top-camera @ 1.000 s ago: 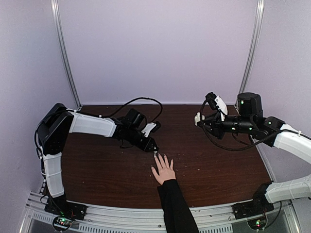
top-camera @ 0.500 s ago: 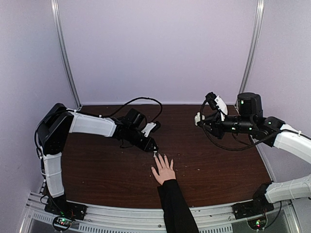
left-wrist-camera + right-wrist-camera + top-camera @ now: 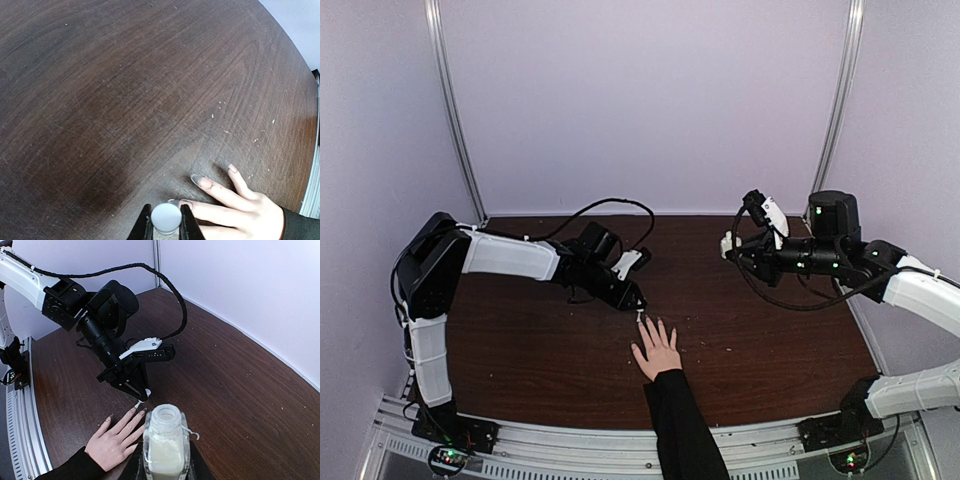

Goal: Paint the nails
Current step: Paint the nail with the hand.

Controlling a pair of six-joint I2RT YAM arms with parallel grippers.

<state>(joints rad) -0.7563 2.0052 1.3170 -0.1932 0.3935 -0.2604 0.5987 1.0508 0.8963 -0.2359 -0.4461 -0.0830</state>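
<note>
A light-skinned hand [image 3: 657, 350] with a black sleeve lies flat on the dark wooden table, fingers spread; it also shows in the right wrist view [image 3: 116, 436]. Its long nails [image 3: 201, 181] look greyish. My left gripper [image 3: 166, 222] is shut on the white brush cap [image 3: 166, 217], and its brush tip [image 3: 137, 403] rests at the nail of the index finger. My right gripper [image 3: 162, 460] is shut on the open clear bottle [image 3: 163, 445] of pale polish, held above the table at the right [image 3: 728, 243].
A black cable [image 3: 610, 208] loops behind the left arm. Purple walls and two metal posts [image 3: 457, 110] enclose the table. Bare wood [image 3: 760, 340] lies between the hand and the right arm.
</note>
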